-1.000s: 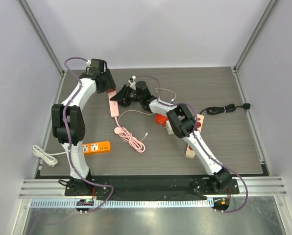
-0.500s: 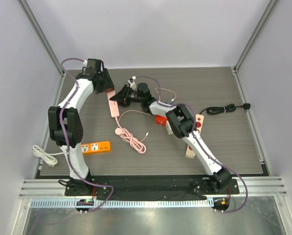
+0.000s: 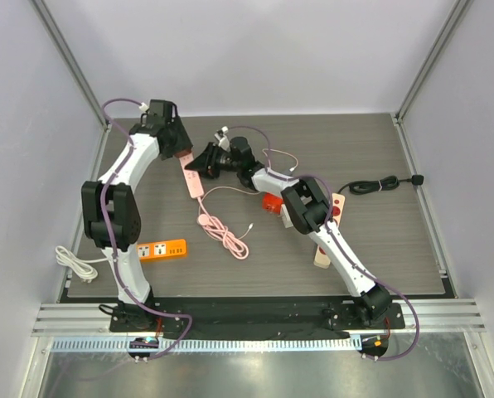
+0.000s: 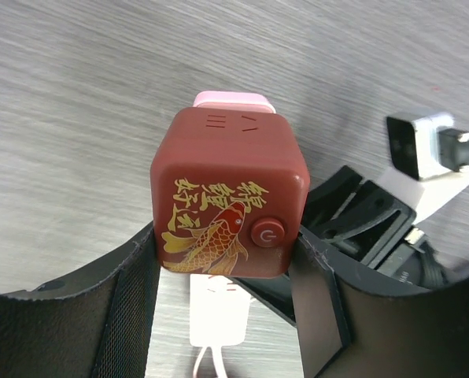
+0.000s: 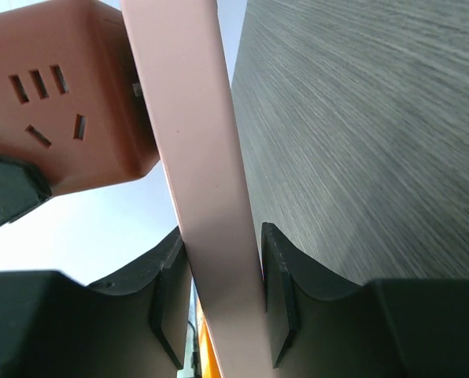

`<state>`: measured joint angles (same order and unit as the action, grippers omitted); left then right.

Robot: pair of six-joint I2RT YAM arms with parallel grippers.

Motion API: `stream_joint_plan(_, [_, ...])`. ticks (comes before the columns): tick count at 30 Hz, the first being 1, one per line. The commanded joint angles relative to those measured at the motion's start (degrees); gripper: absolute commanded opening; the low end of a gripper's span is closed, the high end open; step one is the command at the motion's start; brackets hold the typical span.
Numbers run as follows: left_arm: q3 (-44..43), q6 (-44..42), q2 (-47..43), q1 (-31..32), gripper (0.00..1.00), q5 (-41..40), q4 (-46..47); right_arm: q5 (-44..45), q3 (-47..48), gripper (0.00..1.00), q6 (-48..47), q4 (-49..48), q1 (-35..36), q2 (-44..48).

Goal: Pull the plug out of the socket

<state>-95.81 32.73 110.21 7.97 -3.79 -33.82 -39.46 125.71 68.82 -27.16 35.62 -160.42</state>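
Note:
A dark red cube plug (image 4: pixel 228 193) with a gold fish print and a power button sits against the pink socket strip (image 3: pixel 192 177). My left gripper (image 4: pixel 227 256) is shut on the cube's two sides; in the top view it (image 3: pixel 181 154) is at the strip's far end. My right gripper (image 5: pixel 223 268) is shut on the pink strip (image 5: pixel 195 157) along its length, and the cube (image 5: pixel 69 102) shows at the upper left, touching the strip's face. In the top view the right gripper (image 3: pixel 200 164) is just right of the strip.
The strip's pink cable (image 3: pixel 222 232) coils toward the table's middle. An orange power strip (image 3: pixel 163 249) and a white cable (image 3: pixel 73 261) lie at the front left. A red object (image 3: pixel 271 203), a beige strip (image 3: pixel 326 245) and a black cable (image 3: pixel 380 184) lie to the right.
The left arm has shifted slightly toward the back left with the cube. The pink cable's coil has barely moved. The right gripper has kept its grip.

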Motion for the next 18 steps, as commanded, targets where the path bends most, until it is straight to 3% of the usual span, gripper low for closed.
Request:
stream_joint_plan(1, [-6.31, -3.28, -6.15, 3.71, 0.0, -9.37, -6.95, 15.29, 0.32, 0.01, -2.8, 18.54, -3.8, -0.95])
stream_joint_plan(4, [-7.28, -5.39, -5.8, 6.09, 0.0, -14.22, -8.63, 15.99, 0.59, 0.01, -3.86, 20.39, -3.8, -0.51])
stream_joint_plan(11, [-5.53, -4.7, -7.12, 5.66, 0.0, -7.11, -5.12, 16.0, 1.11, 0.01, -3.95, 21.44, -3.71, -0.95])
stream_joint_plan(18, [-5.18, -5.05, -8.17, 5.66, 0.0, -8.78, -5.2, 15.03, 3.22, 0.01, -4.3, 20.13, -3.71, -2.0])
